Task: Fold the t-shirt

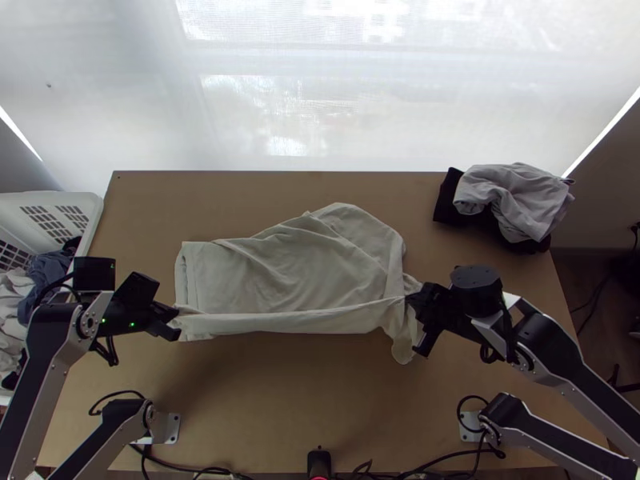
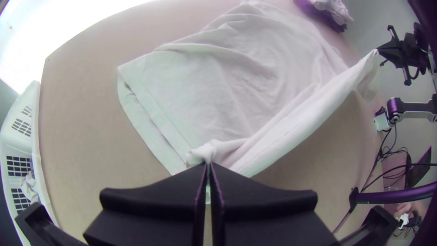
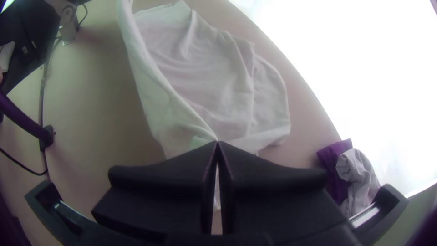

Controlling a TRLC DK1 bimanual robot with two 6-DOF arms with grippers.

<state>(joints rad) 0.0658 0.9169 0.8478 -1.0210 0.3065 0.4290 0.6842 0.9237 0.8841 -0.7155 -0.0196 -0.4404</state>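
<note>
Top view: your off-white T-shirt (image 1: 296, 272) lies mid-worktop (image 1: 280, 400), near edge pulled taut between left end effector (image 1: 173, 322) at 8 o'clock and right end effector (image 1: 414, 302) toward 4, likely to straighten a fold; rumpled toward 1 | Left wrist view: you're pinching a bunched corner | Right wrist view: you're clamping the strip's other end, creases fanning out.

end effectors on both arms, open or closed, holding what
Left end effector: closed, holding the t-shirt's near left part.
Right end effector: closed, holding its near right part.
</note>
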